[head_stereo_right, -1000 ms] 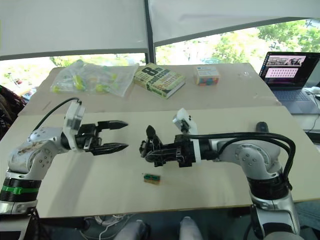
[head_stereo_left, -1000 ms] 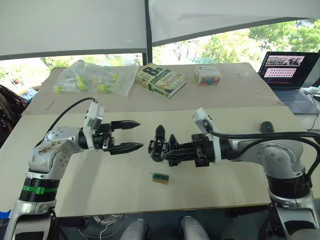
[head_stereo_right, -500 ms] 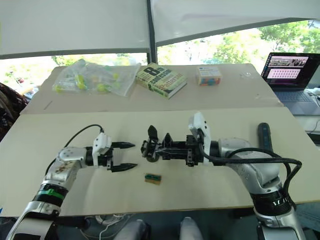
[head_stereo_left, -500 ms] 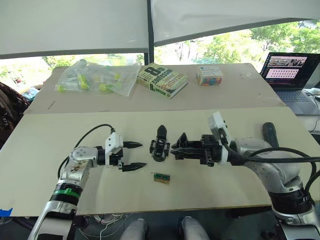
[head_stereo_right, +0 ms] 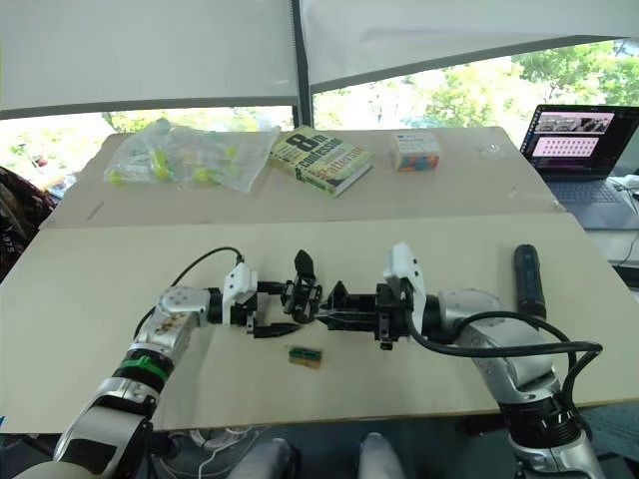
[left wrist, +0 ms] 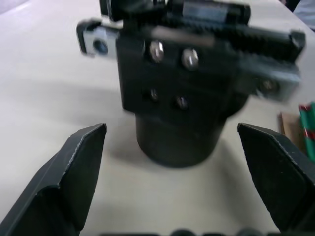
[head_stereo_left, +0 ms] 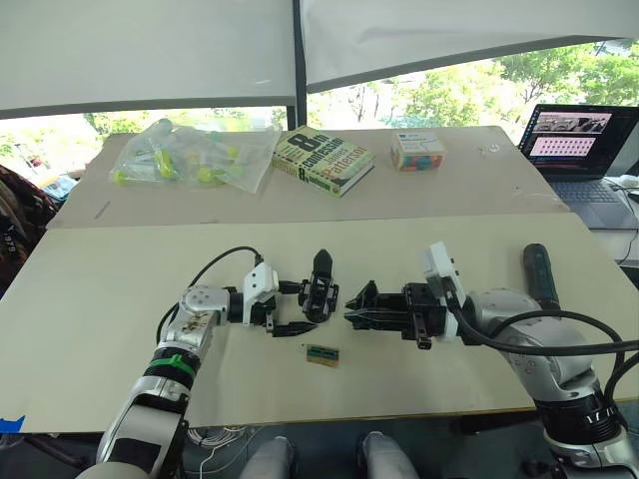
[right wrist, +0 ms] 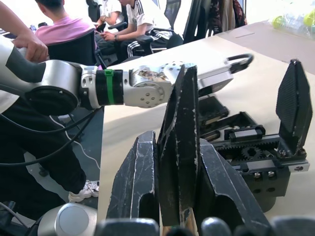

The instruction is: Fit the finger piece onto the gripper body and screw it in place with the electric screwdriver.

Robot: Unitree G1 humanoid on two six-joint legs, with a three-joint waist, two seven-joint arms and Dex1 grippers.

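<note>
The gripper body (head_stereo_left: 319, 291) stands on the table, a black block with silvery screws and one upright finger mounted on it. My left gripper (head_stereo_left: 298, 306) is open, one fingertip on each side of the body (left wrist: 177, 93) without touching it. Just right of the body, my right gripper (head_stereo_left: 356, 311) is shut on the finger piece (right wrist: 181, 113), a black wedge rising between its fingers. The electric screwdriver (head_stereo_left: 537, 274) lies on the table beyond my right arm.
A small tan-and-green block (head_stereo_left: 320, 354) lies just in front of the body. On the far table sit a plastic bag (head_stereo_left: 190, 155), a book (head_stereo_left: 321, 160) and a colourful box (head_stereo_left: 415, 150). A laptop (head_stereo_left: 579, 150) stands at the right. People sit in the right wrist view's background.
My left gripper has moved right until its open fingers straddle the gripper body. My right gripper has kept hold of the finger piece and drawn back a little to the right.
</note>
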